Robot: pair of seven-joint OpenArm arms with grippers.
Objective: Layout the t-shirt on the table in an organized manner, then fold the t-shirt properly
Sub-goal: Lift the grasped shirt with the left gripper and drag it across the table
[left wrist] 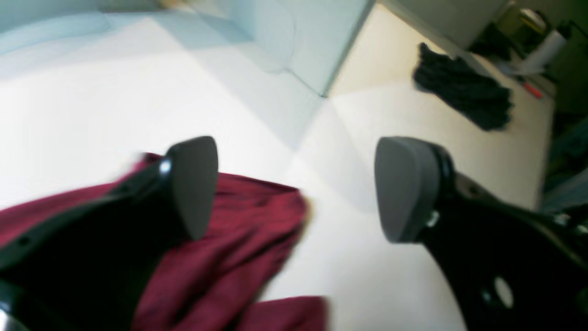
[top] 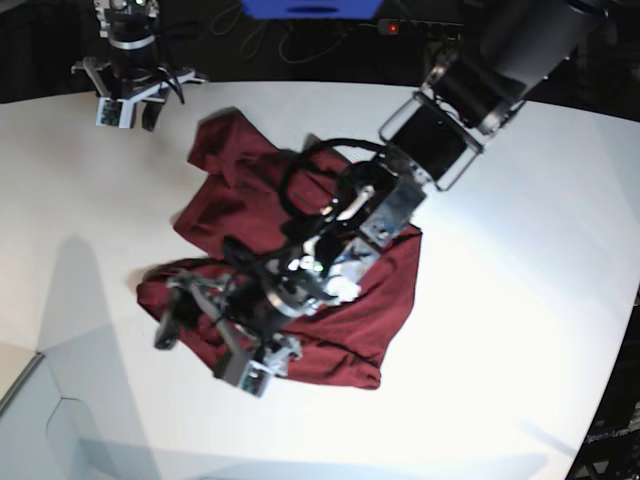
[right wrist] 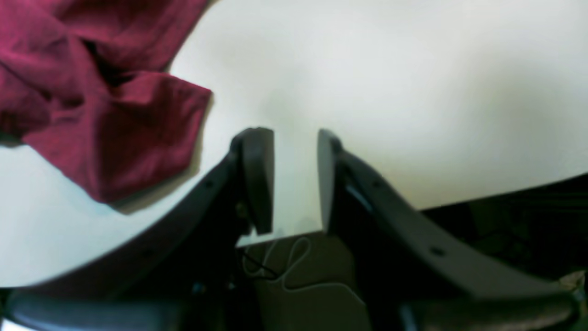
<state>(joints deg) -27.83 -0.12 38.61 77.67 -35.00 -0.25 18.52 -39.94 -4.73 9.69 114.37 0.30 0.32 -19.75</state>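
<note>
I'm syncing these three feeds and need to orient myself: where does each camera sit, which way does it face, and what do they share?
Left wrist: on the left arm, looking past the open left pincer at the t-shirt and white table.
Right wrist: on the right arm, looking past the right pincer at the table's edge, shirt at upper left.
Base: overhead, looking down on both arms and the crumpled shirt.
Shared: all three show the shirt and table.

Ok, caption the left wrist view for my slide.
Left gripper open above the white table, one finger over the crumpled maroon t-shirt.
</note>
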